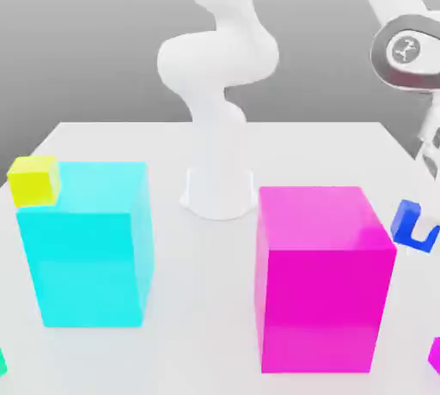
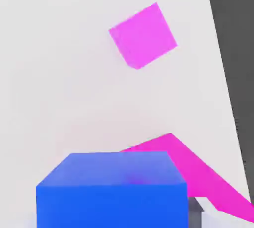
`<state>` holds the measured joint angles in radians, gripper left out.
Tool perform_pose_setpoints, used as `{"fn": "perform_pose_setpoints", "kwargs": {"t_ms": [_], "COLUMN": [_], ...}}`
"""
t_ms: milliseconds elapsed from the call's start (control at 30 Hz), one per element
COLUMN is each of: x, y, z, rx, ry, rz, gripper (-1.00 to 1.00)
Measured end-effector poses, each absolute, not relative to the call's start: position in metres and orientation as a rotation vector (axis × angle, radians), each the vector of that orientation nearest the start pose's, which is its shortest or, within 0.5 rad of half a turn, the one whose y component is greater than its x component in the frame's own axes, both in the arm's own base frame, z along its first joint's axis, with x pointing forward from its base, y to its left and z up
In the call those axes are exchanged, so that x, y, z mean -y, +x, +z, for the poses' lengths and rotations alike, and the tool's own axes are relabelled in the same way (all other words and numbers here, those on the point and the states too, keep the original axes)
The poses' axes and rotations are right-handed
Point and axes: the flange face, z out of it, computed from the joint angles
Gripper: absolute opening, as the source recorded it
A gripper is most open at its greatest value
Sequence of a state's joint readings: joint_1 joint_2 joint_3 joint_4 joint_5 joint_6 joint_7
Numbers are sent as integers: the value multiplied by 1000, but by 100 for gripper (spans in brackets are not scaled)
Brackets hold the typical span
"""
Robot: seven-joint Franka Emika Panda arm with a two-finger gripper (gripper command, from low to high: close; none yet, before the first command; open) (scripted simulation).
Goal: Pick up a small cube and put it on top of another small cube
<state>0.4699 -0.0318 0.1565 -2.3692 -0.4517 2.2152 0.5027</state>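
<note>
The small blue cube (image 1: 402,221) sits at the exterior view's right, beyond the big magenta block (image 1: 322,277). My gripper (image 1: 418,227) comes down onto it from above and a white finger crosses its front face. In the hand view the blue cube (image 2: 111,190) lies close under the camera, with a grey finger (image 2: 197,215) against its side. The gripper is shut on it. I cannot tell whether the cube rests on the table or hangs just above it. A small magenta cube (image 2: 143,34) lies on the white table (image 2: 59,73) ahead of the hand.
A big cyan block (image 1: 86,252) stands at the exterior view's left with a small yellow cube (image 1: 34,180) on its top corner. The arm's white base (image 1: 219,187) stands at the middle back. The small magenta cube (image 1: 435,355) lies at the right edge.
</note>
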Motion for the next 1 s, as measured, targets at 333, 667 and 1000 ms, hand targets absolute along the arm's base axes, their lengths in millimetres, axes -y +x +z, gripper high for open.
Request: {"fn": "perform_pose_setpoints", "kwargs": {"t_ms": [333, 667, 1000], "x": [-27, 223, 260], "y": [463, 370, 336], "z": [415, 468, 404], "rx": [239, -179, -217], "ry": [-3421, -3217, -3132], "rz": [22, 75, 2], "gripper": [-100, -100, 100]}}
